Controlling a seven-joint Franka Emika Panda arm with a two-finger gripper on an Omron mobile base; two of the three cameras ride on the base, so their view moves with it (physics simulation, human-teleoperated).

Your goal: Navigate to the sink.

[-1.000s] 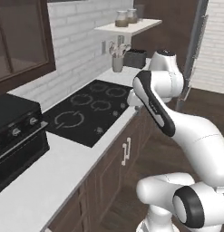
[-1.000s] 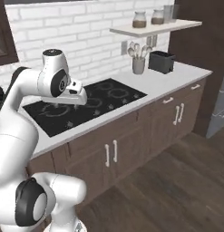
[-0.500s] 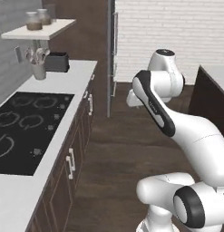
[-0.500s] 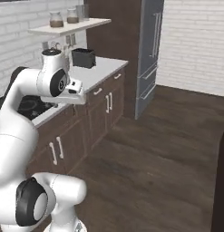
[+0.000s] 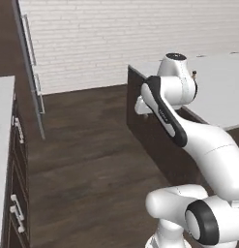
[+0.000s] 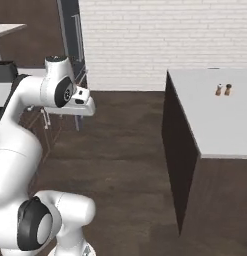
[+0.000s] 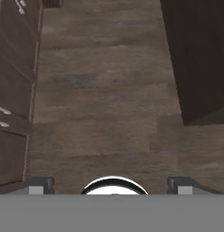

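Between the two small dark finger tips, which stand wide apart at the bottom of the hand view, your gripper (image 7: 111, 185) holds nothing and its jaws are open. Below it you see the floor (image 7: 99, 90), dark brown planks with a dull wood grain. On one side of that view runs a row of dark wood cabinet fronts (image 7: 13, 86) with thin metal handles. On the other side stands the flat, dark side wall of an island (image 7: 199, 59), apart from the fingers.

From the base views you see the arm folded, with the hand carried high over the open floor, between the cabinets and the island. The island has a smooth, pale grey rectangular top (image 6: 215, 115) over dark panels. Two small shakers (image 6: 223, 90) stand close together on it, upright. Behind everything is a white brick wall (image 5: 116, 38) with fine horizontal joints. A tall grey fridge (image 6: 72, 40) with long vertical handles stands at the end of the cabinet row.

Against half a second ago, the whole picture has swung: the base has turned, so the cooktop and the shelf have gone almost out of the views at the left edge and the island has come in. The arm keeps the same folded pose. Where the sink stands you cannot tell from these views.
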